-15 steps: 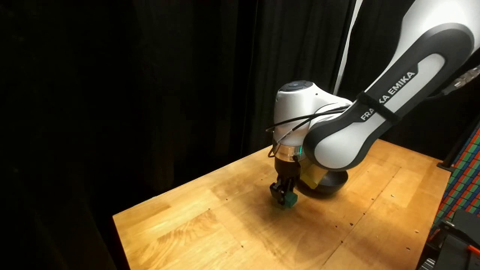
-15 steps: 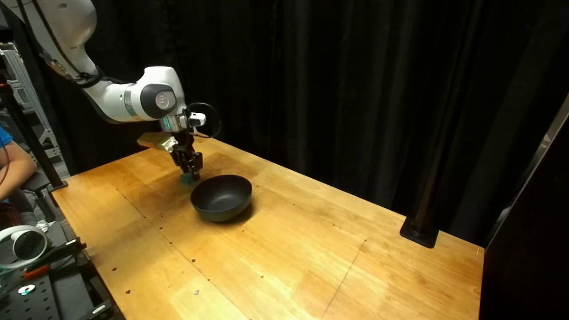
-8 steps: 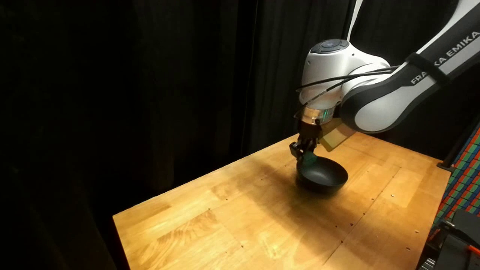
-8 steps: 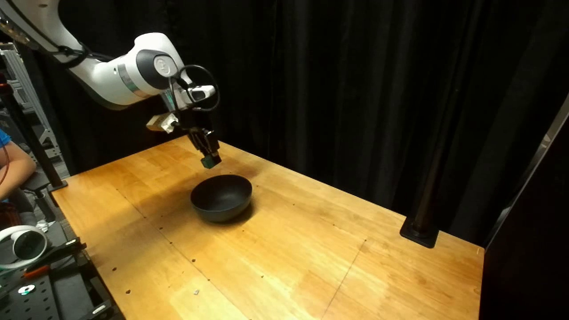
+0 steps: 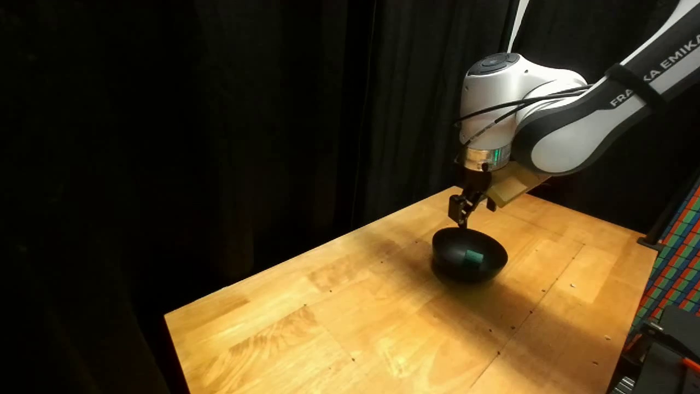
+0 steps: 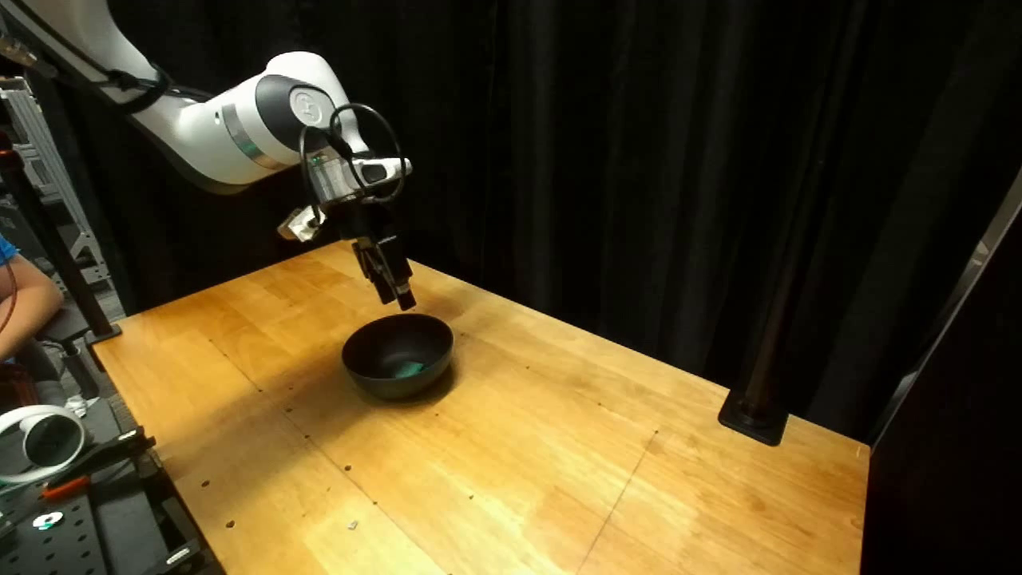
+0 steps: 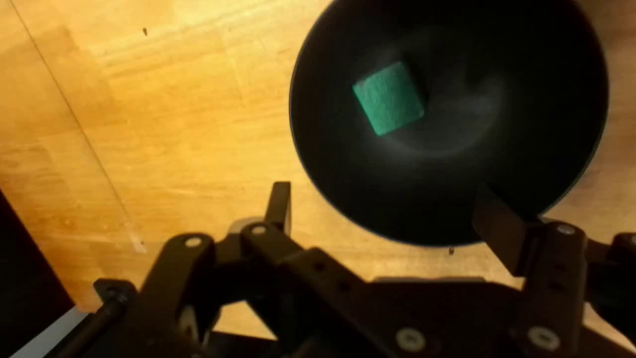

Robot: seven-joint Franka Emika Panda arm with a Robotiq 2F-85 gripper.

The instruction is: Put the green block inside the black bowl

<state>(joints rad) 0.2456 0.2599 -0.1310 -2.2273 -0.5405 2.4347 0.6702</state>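
The green block (image 7: 389, 98) lies flat on the bottom of the black bowl (image 7: 536, 114), off to one side of its middle in the wrist view. Both exterior views show the block (image 5: 473, 257) inside the bowl as well, below the rim (image 6: 398, 390). Above the bowl's far edge hangs my gripper (image 6: 397, 302), pointing down and apart from the bowl. In the wrist view the gripper (image 7: 387, 209) is open, its fingers (image 7: 502, 228) wide apart with nothing between them.
The bowl stands on a wooden table (image 6: 559, 431) with small holes. A black post base (image 6: 753, 417) is fixed at the table's far edge. Black curtains (image 5: 246, 137) hang behind. A person's arm (image 6: 28, 299) and a cart (image 6: 120, 511) are beside the table.
My gripper has risen from the table with the block and moved over to the bowl. It has opened, and the block has dropped into the bowl. The bowl has not moved.
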